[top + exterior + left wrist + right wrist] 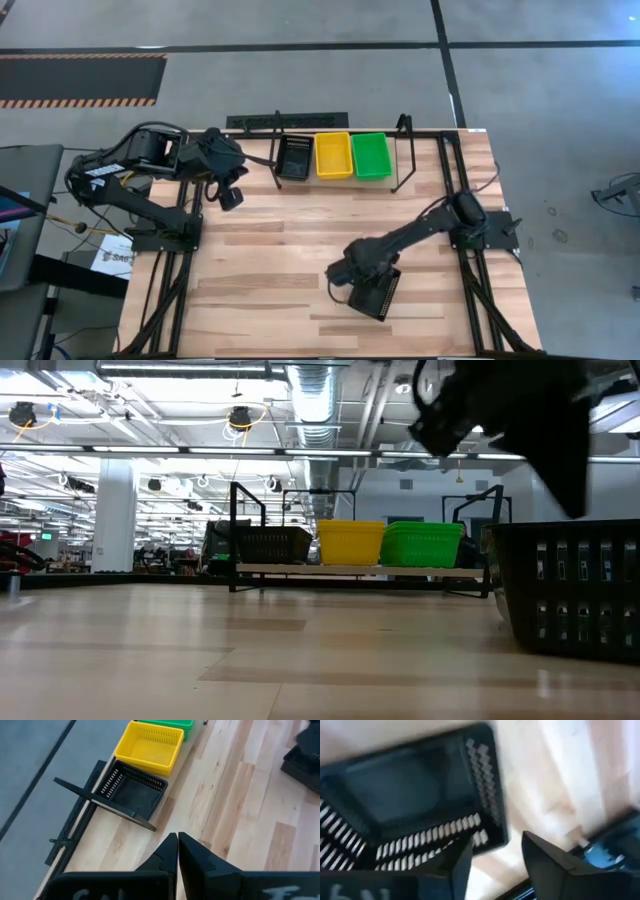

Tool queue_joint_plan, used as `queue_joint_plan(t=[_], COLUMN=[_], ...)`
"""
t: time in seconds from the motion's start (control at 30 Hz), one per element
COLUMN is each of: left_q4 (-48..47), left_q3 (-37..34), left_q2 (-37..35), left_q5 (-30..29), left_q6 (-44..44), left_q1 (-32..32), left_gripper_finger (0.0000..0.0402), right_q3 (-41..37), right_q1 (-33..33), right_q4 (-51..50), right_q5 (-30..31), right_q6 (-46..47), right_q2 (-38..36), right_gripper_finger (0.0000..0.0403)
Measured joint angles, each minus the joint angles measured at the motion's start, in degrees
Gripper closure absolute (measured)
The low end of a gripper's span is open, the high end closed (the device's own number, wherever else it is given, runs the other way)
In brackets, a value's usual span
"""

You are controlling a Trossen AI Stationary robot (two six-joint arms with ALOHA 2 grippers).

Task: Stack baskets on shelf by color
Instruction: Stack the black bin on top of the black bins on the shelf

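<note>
The light-wood shelf [303, 182] stands at the table's far edge. On it sit a black basket [293, 157], a yellow basket [333, 155] and a green basket [371, 155], side by side on their bottoms. Another black basket [378, 293] rests on the tabletop near the near edge, right of centre. My right gripper [495, 852] is open just above this basket's rim, one finger over its inside and one outside its wall. My left gripper [177, 845] is shut and hovers left of the shelf, holding nothing. My right gripper comes at the black basket's wall near a corner [490, 827] from above, with its fingers [457, 862] on either side of the wall. Whether they touch it I cannot tell. The basket sits flat on the table [570, 595].
The shelf's black wire end frames [404, 150] rise at both of its ends. Bare tabletop [270, 260] lies between the shelf and the loose basket. The arms' bases and cables sit at the table's left and right edges.
</note>
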Motion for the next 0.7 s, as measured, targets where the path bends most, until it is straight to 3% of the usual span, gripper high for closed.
queue_joint_plan(t=[0.13, 0.27, 0.53, 0.7], left_q4=[-0.1, -0.6, -1.3, -1.3], left_q3=[0.0, 0.0, 0.0, 0.0], left_q2=[0.0, 0.0, 0.0, 0.0], left_q5=[0.6, 0.6, 0.6, 0.1], left_q6=[0.0, 0.0, -0.3, -0.4], left_q1=[0.0, 0.0, 0.0, 0.0], left_gripper_finger=[0.04, 0.04, 0.04, 0.04], right_q3=[-1.5, -3.7, -7.2, -2.7], right_q1=[-1.7, -1.8, -1.8, -2.3], right_q4=[7.5, 16.5, 11.2, 12.0], right_q5=[0.9, 1.2, 1.8, 0.3], right_q6=[-3.4, -5.1, -6.2, -5.4], right_q2=[-0.1, -0.1, -0.1, 0.0], right_gripper_finger=[0.0175, 0.0169, 0.0172, 0.0173])
